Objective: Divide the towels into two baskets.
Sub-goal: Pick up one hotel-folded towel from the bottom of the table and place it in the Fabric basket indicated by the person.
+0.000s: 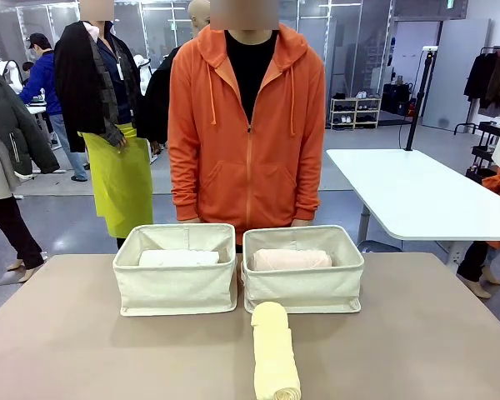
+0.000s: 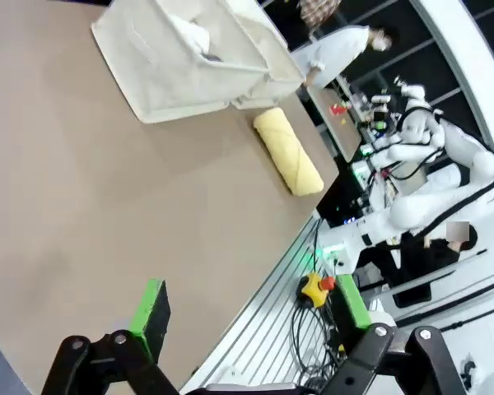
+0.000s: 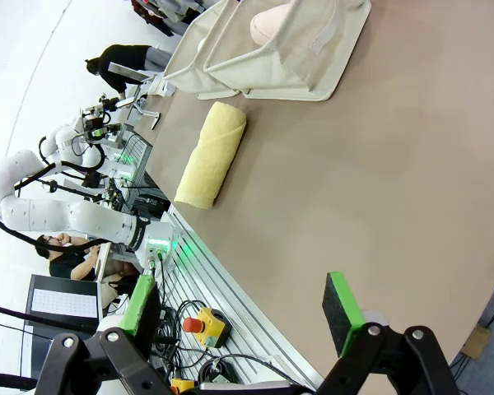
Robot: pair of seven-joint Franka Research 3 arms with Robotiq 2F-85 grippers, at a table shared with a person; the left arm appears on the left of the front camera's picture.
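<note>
Two cream canvas baskets stand side by side at the far middle of the table. The left basket (image 1: 175, 287) holds a white towel (image 1: 179, 258). In the right basket (image 1: 304, 287) lies a pale pink towel (image 1: 290, 260). A pale yellow towel (image 1: 275, 354) lies on the table in front of the right basket, pointing toward me. My left gripper (image 2: 251, 329) is open over the table's near edge, far from the yellow towel (image 2: 288, 152) and the baskets (image 2: 169, 74). My right gripper (image 3: 240, 317) is open too, with the yellow towel (image 3: 210, 156) and the pink towel's basket (image 3: 300, 62) well ahead.
A person in an orange hoodie (image 1: 246, 125) stands close behind the baskets, hands down behind them. Bare tan tabletop (image 1: 75, 350) lies to either side of the yellow towel. Cables and a red-and-yellow stop button (image 3: 202, 325) sit below the table's near edge.
</note>
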